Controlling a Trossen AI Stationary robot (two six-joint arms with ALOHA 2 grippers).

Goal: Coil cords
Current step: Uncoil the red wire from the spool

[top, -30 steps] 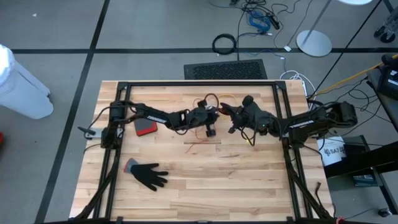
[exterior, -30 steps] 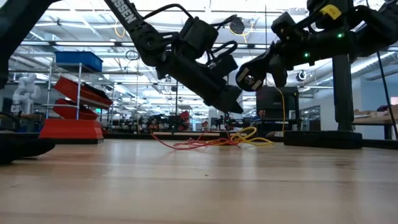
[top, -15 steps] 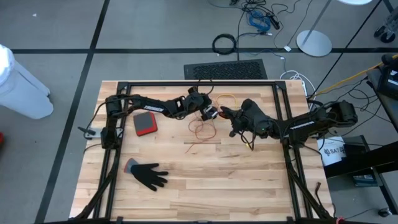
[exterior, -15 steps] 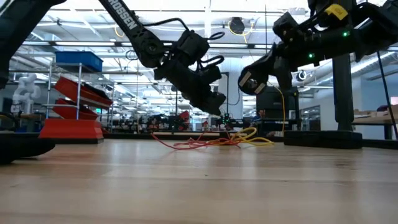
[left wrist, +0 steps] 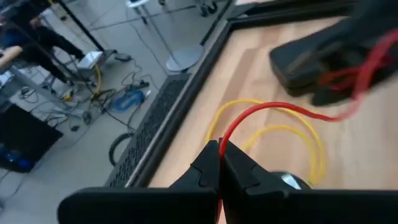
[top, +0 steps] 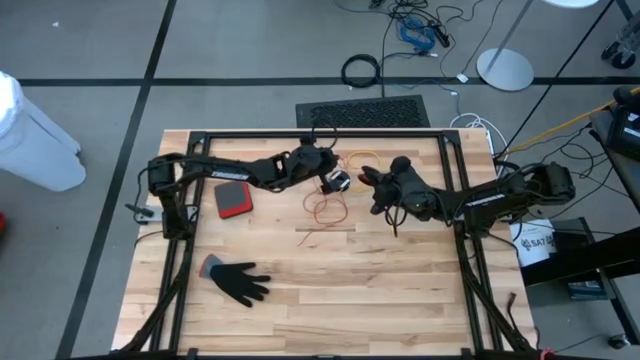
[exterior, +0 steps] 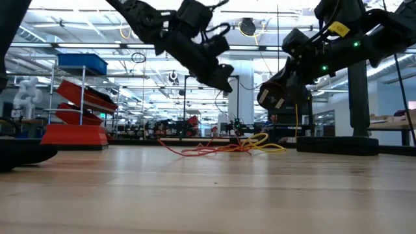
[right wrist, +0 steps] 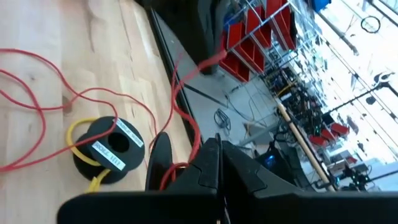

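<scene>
Pinching the red cord (left wrist: 261,112) between clenched left pincer (left wrist: 219,163) & right pincer (right wrist: 214,163), w/ slack on counter (top: 330,290) underneath, risks a snag or slip.

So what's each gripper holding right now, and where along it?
Both are shut on the red cord. The left gripper pinches it where it arcs up off the table; the right gripper pinches another stretch. Which ends, I cannot tell.
</scene>
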